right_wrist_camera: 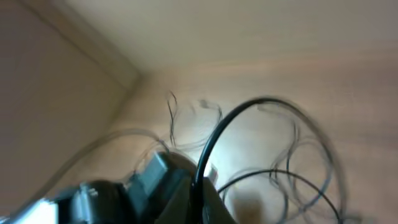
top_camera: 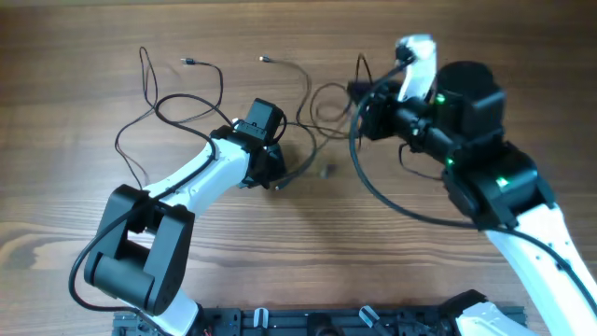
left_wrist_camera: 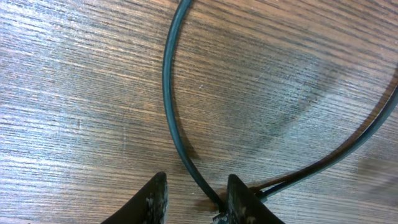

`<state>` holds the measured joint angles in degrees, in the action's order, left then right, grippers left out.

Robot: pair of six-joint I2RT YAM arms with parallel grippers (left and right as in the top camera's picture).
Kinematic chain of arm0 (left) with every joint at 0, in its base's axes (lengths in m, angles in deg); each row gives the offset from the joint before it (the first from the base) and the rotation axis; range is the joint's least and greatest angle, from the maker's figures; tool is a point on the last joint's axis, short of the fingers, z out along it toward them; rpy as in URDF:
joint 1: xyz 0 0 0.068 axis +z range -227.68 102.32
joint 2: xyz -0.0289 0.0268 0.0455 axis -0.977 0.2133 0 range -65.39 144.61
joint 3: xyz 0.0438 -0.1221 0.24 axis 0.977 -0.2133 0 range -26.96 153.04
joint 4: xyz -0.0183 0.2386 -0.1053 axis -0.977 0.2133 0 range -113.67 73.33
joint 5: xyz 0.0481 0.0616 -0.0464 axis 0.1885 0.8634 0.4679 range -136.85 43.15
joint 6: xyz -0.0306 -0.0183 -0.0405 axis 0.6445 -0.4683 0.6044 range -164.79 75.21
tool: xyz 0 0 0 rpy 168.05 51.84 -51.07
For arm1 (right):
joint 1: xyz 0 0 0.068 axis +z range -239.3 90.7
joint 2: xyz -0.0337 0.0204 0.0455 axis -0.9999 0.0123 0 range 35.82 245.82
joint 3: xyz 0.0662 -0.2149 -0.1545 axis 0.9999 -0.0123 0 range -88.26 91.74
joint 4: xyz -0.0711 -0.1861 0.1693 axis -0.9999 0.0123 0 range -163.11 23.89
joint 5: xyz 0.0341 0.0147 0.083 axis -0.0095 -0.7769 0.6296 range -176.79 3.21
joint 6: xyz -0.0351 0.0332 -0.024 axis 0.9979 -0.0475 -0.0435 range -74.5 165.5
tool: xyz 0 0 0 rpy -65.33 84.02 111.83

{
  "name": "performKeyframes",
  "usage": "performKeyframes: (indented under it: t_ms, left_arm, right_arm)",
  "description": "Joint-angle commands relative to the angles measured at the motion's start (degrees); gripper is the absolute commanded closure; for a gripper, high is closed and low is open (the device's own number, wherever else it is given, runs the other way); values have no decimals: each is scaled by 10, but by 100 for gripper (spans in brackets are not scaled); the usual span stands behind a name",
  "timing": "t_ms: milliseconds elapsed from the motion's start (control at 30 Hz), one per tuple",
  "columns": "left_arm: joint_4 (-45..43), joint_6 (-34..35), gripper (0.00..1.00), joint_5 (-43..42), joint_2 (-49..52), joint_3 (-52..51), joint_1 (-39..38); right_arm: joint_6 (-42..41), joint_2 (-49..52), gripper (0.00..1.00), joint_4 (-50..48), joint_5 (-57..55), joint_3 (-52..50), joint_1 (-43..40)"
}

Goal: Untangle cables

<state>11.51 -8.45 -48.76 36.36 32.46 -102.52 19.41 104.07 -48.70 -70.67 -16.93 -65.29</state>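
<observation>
**Black cords on brown wood grain**

The tabletop [top_camera: 75, 187] is warm brown with fine, darker grain streaks. The cables [top_camera: 220, 77] are black, and their plug tips [top_camera: 187, 62] toward eleven and twelve o'clock are silvery. The left arm [top_camera: 201, 177] and right arm [top_camera: 546, 238] are white with black joints. Two green lights [top_camera: 437, 98] glow on the right arm's black housing. The left tool [left_wrist_camera: 194, 186] has black fingers [left_wrist_camera: 155, 200] flecked with pale grey.
</observation>
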Motion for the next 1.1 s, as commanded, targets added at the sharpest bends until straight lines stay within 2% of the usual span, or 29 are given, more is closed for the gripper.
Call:
performKeyframes:
  t_ms: [0,133,233,400,467,567,600,700,767,833,933,1000,1067]
  left_arm:
    - [0,0,67,10,5,-4,2]
    - [0,0,67,10,5,-4,2]
    - [0,0,65,10,5,-4,2]
    - [2,0,65,9,5,-4,2]
    - [7,0,65,9,5,-4,2]
    - [9,0,65,10,5,-4,2]
    - [9,0,65,10,5,-4,2]
    - [9,0,64,10,5,-4,2]
    - [9,0,64,10,5,-4,2]
    - [9,0,64,10,5,-4,2]
    - [9,0,64,9,5,-4,2]
    - [9,0,63,9,5,-4,2]
    - [9,0,63,9,5,-4,2]
  right_arm:
    - [80,-33,96,-66,-88,21,-1]
    - [190,-52,96,-207,-258,21,-1]
    - [287,-36,96,-280,-445,21,-7]
    - [300,15,96,-271,-474,21,-119]
    - [251,36,96,-261,-455,21,-183]
    - [136,40,96,-232,-345,21,-289]
    - [87,43,96,-206,-311,21,-341]
    - [26,76,96,-129,-262,21,-435]
    - [17,100,96,-79,-261,21,-456]
    - [17,135,96,15,-259,21,-461]
    - [17,181,96,126,-182,21,-461]
    - [18,214,96,158,-140,21,-461]
    - [51,254,96,136,-75,21,-461]
